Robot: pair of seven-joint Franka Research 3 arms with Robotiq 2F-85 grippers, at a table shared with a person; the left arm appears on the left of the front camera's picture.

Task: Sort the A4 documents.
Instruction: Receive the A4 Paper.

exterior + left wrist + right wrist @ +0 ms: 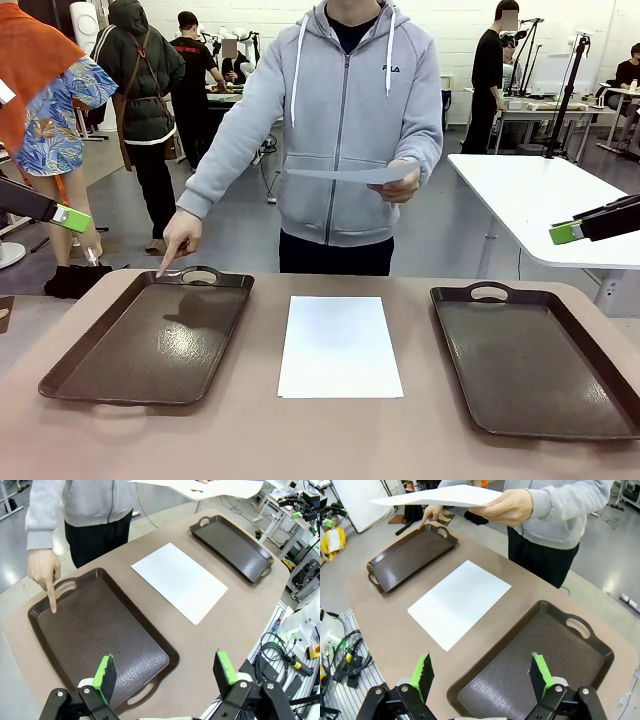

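Now | paper: one A4 sheet (340, 346) flat on the table (260, 440) beside the left tray (150, 345), another sheet (340, 174) in a person's hand (398, 185) beyond it | thin, floppy, slippery: pinch an edge | both jaws wide, empty

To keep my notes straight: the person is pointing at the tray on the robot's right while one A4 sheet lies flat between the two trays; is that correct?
Not quite: the front view shows the person's hand pointing at the left tray, by its far handle. The A4 sheet does lie flat between the two trays.
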